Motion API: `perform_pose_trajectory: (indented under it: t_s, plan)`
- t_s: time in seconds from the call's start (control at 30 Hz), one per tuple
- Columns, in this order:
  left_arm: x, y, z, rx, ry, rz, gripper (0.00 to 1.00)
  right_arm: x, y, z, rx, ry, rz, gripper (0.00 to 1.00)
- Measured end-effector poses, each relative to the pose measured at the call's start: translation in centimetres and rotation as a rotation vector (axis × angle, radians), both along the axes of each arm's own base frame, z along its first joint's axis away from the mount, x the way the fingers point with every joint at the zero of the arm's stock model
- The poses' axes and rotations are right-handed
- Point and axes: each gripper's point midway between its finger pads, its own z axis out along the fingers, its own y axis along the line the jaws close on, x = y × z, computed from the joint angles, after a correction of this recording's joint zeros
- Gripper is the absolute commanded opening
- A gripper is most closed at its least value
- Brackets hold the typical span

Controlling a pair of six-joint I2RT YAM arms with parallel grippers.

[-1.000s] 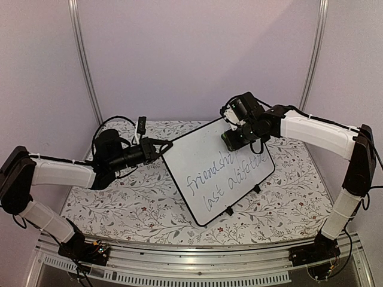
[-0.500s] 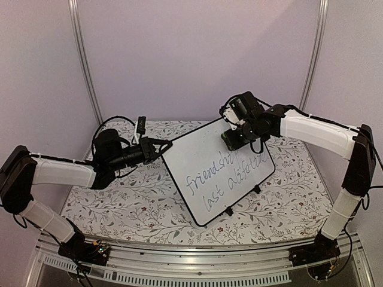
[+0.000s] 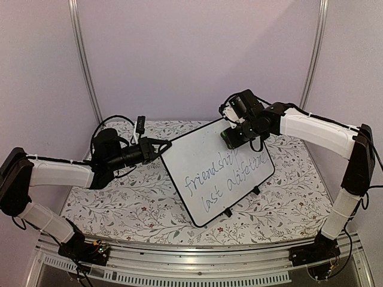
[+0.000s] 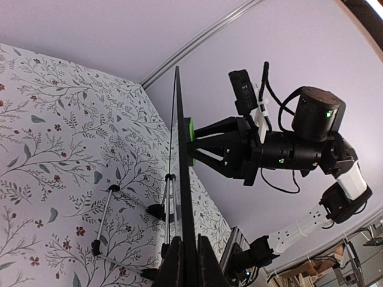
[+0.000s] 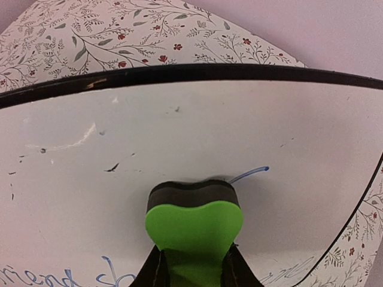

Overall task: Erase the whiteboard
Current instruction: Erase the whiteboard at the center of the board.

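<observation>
The whiteboard (image 3: 203, 173) stands tilted on its stand in the middle of the table, with blue handwriting across its lower half. My left gripper (image 3: 163, 145) is shut on the board's left rim; in the left wrist view the black rim (image 4: 182, 179) runs up from between my fingers (image 4: 174, 266), seen edge-on. My right gripper (image 3: 230, 139) is shut on a green eraser (image 5: 193, 224), whose dark felt face is pressed against the whiteboard (image 5: 179, 131) near its upper edge. A short blue stroke shows just beside the eraser. The eraser (image 4: 190, 142) also shows from the side in the left wrist view.
The table (image 3: 137, 203) wears a floral cloth. The board's wire stand with black feet (image 4: 157, 209) rests on it behind the board. Two black clip feet (image 3: 228, 211) stick out at the board's lower edge. Purple walls close in behind and on both sides.
My right gripper with the eraser has stayed in place on the board. The left arm and the board hold still.
</observation>
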Motion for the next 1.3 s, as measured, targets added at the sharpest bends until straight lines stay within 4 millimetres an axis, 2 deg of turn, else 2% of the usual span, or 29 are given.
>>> perform_pose_trajectory:
  t_s: [0.37, 0.7, 0.8, 0.93, 1.0, 1.13, 1.3]
  plan:
    - [-0.1, 0.1, -0.5, 0.008, -0.044, 0.0, 0.0, -0.3, 0.5, -0.4, 0.037, 0.021, 0.008, 0.0]
    - [-0.3, 0.2, -1.0, 0.008, -0.103, 0.004, 0.0, -1.4, 0.2, -1.1, 0.075, 0.042, 0.011, 0.0]
    - [-0.4, 0.1, -1.0, 0.007, -0.125, 0.002, 0.0, -1.2, 0.2, -0.2, 0.074, 0.033, 0.007, 0.0]
    - [-0.7, -0.5, -0.9, 0.001, -0.156, -0.014, 0.0, 0.1, 1.1, 3.0, 0.118, -0.034, -0.002, 0.0]
    - [-1.0, -0.6, -1.0, -0.003, -0.161, -0.022, 0.0, 0.4, 1.2, 3.8, 0.132, -0.054, -0.004, 0.0]
    - [-1.0, -0.4, -1.4, -0.001, -0.156, -0.006, 0.0, 0.3, 1.1, 2.6, 0.129, -0.045, -0.012, 0.0]
    - [-0.5, 0.0, -1.9, 0.015, -0.13, 0.031, 0.0, -1.4, -0.5, -1.1, 0.094, 0.016, -0.038, 0.0]
